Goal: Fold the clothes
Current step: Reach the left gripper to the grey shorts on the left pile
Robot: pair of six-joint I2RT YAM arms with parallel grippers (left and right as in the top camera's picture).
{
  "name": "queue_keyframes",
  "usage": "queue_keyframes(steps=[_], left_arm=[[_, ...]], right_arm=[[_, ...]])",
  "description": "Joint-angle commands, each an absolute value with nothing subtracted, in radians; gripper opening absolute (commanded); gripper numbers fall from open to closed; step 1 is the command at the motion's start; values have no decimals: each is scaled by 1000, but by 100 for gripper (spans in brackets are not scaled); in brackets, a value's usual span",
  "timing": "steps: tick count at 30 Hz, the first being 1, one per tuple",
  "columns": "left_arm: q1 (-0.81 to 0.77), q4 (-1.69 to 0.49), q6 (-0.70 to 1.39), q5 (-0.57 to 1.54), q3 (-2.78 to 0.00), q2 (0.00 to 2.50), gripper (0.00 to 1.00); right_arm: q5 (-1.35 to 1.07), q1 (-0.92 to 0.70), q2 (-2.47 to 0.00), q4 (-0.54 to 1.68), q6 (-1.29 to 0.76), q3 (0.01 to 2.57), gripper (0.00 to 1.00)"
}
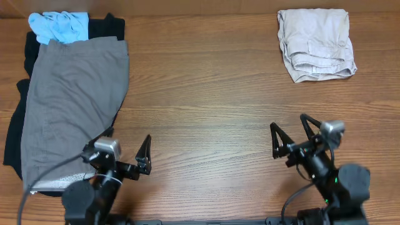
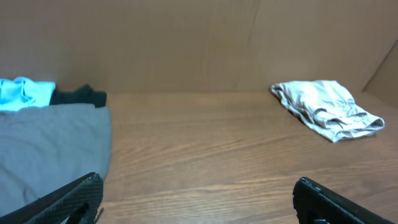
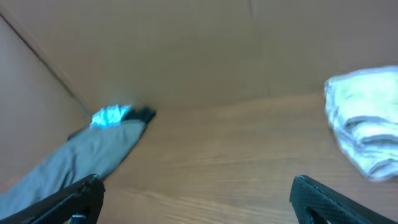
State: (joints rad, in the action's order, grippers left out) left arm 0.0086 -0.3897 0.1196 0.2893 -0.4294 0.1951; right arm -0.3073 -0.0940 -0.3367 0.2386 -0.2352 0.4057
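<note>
The clothes lie in a pile at the table's left. Large grey shorts (image 1: 72,106) are spread on top, over a black garment (image 1: 106,26), with a light blue garment (image 1: 59,26) at the far end. My left gripper (image 1: 127,142) hovers open at the shorts' near right corner, holding nothing. In the left wrist view the shorts (image 2: 50,143) lie just past my left finger (image 2: 81,196). My right gripper (image 1: 289,123) stands open over bare wood at the near right. In the right wrist view the shorts (image 3: 81,155) are far off to the left.
A folded beige garment (image 1: 317,44) sits at the far right corner, also in the left wrist view as a beige bundle (image 2: 326,109). A brown wall (image 2: 186,43) backs the wooden table (image 1: 206,94).
</note>
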Motion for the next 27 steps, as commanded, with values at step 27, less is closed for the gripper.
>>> queue_keyframes(steps=[27], left_arm=[[125, -874, 114, 297, -1207, 1484, 93]], right_arm=[[-446, -104, -1364, 772, -128, 1165, 100]])
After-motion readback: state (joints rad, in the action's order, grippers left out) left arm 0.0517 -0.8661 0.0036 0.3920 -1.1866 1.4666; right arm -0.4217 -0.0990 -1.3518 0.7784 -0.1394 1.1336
